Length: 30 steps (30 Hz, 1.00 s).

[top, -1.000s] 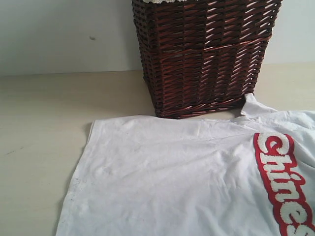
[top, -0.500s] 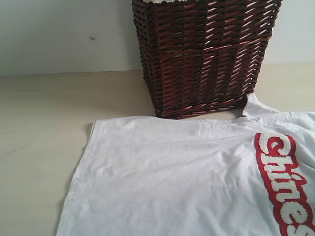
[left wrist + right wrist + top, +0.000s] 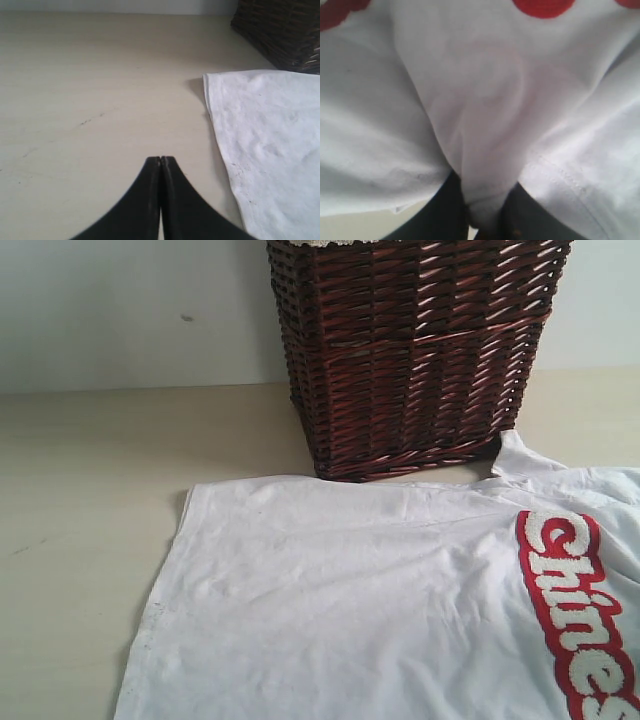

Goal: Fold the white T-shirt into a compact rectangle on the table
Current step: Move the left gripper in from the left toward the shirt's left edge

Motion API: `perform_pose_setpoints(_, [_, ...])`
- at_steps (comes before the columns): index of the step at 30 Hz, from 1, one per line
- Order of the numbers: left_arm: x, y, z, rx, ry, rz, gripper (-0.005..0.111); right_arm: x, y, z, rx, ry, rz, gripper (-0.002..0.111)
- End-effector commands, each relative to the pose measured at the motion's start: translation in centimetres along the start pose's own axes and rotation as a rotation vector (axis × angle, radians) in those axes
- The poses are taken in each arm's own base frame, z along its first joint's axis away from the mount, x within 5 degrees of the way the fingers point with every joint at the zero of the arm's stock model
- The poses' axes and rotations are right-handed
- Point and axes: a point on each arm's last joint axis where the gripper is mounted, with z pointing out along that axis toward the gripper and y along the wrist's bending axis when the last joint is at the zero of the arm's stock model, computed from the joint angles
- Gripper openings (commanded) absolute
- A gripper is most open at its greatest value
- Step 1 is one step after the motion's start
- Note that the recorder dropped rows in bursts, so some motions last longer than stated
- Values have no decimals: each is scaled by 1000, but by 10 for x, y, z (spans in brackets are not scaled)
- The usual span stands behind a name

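Note:
The white T-shirt lies spread on the pale table, with its red-outlined lettering at the right. Neither gripper shows in the exterior view. In the left wrist view my left gripper is shut and empty over bare table, apart from the white T-shirt's edge beside it. In the right wrist view my right gripper is shut on a bunched fold of the white T-shirt, which fills nearly the whole view. Red lettering shows at the frame's edge.
A dark brown wicker basket stands at the back, touching the shirt's far edge. Its corner also shows as the basket in the left wrist view. Open table lies to the left of the shirt.
The shirt's right part with the lettering has shifted very slightly. Nothing else in the exterior view has moved.

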Motion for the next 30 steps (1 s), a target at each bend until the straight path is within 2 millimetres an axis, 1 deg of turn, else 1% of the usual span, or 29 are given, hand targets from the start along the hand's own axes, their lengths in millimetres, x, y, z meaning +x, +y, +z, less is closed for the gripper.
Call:
perform_pose_setpoints(1, [0,0,-1,3,-9,-5,0,10,2,16,-23,63,-40,0])
perform_pose_setpoints(4, [3,1,3,-2,38,-13,0,10,2,16,-23,63,-40,0])
perform_pose_setpoints(5, [0,1,6,-3,61,-16,0,10,2,16,-23,63,-40,0])
perform_pose_setpoints(9, [-26,3,31,-8,149,-29,0,10,2,16,-23,63,-40,0])
perform_pose_setpoints(13, [-44,6,55,-11,206,-38,0,10,2,16,-23,63,-40,0])
perform_pose_setpoints(16, [-44,11,67,-52,264,-41,0,10,2,16,-23,63,-40,0])
perform_pose_setpoints(19, [-39,10,73,-26,302,-52,0,10,2,16,-23,63,-40,0])
perform_pose_setpoints(22, [-39,5,77,43,314,-16,0,10,2,16,-23,63,-40,0])
perform_pose_setpoints(26, [-41,-6,92,200,340,191,0,10,2,16,-26,61,-40,0])
perform_pose_setpoints(30, [-40,-21,107,428,369,263,0,11,2,18,-29,59,-37,0])
